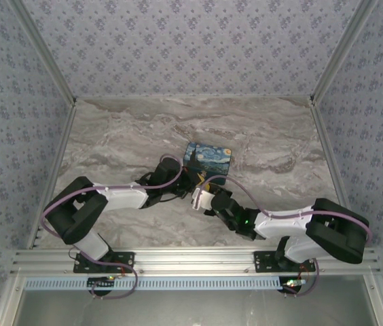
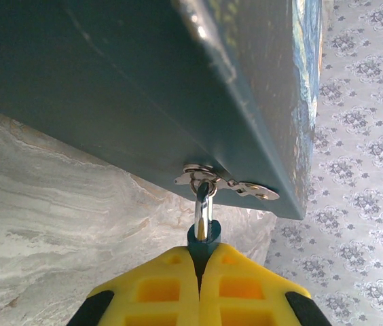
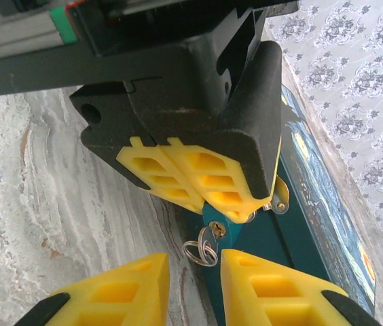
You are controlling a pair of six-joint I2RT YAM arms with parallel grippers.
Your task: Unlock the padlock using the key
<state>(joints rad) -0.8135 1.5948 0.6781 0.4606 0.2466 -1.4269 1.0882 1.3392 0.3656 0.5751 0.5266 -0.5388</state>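
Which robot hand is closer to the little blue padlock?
Left. The left gripper is clamped on the padlock; the right gripper sits open just short of it.

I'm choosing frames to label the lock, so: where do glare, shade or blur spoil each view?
Top external: even, soft light, no glare. Left wrist: padlock shackle sharp with a glint; box wall dark, blurred near the lens. Right wrist: key crisp; right pincer slightly soft at the bottom edge.

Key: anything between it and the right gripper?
Nothing visible. The key, ring hanging, sticks out of the padlock, facing the gap of the open right gripper. The left gripper clamps the padlock from the far side, off that path.
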